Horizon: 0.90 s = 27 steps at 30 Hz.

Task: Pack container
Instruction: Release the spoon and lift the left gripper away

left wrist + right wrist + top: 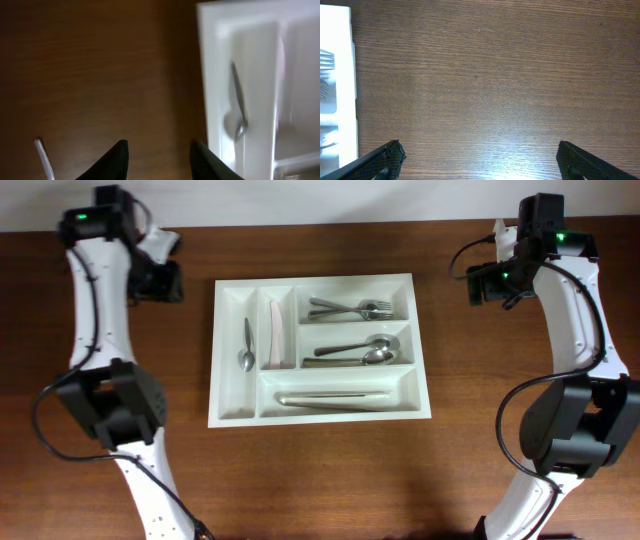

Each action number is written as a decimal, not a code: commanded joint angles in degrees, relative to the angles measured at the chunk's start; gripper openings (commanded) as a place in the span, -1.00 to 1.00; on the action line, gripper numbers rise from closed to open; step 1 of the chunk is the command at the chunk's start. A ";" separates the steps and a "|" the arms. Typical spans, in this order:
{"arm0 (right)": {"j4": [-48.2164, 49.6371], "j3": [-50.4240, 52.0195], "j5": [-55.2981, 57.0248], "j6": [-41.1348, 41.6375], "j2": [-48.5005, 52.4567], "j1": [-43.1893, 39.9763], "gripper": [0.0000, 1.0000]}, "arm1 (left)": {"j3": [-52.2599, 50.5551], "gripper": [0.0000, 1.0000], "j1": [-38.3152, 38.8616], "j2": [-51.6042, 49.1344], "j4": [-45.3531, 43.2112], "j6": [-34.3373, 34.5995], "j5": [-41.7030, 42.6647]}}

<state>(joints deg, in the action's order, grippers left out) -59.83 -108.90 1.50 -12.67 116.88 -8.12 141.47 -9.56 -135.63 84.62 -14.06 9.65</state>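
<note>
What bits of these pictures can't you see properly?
Left wrist view: the container and its small spoon are blurred, and the picture's edges cut the container off.
Right wrist view: only the container's edge shows; the forks are cut off by the left edge.
Overhead: the pale piece in the second narrow compartment is too small to name.

dark wood-grain table (320,480), pale strip (300,200) along far edge

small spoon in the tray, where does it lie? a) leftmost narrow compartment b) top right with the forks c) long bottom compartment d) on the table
a, the small spoon lies alone in the leftmost narrow compartment of the container.
</note>
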 commanded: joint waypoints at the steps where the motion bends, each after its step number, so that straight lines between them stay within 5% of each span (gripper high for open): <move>1: 0.02 -0.15 0.07 -0.44 -1.16 0.22 0.97 | 0.00 -0.16 -0.04 0.76 -1.66 10.25 2.08; 14: 0.04 -0.15 0.07 -0.44 -1.16 0.22 0.98 | -7.82 -0.14 -0.26 0.76 -4.48 13.49 -4.55; 27: 0.04 -0.15 0.07 -0.44 -1.16 0.22 0.98 | -45.22 -0.14 -2.71 14.29 -30.12 23.87 0.87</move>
<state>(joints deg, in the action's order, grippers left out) -59.81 -108.90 1.48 -12.69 116.88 -8.12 102.48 -11.77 -131.04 57.82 4.71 8.34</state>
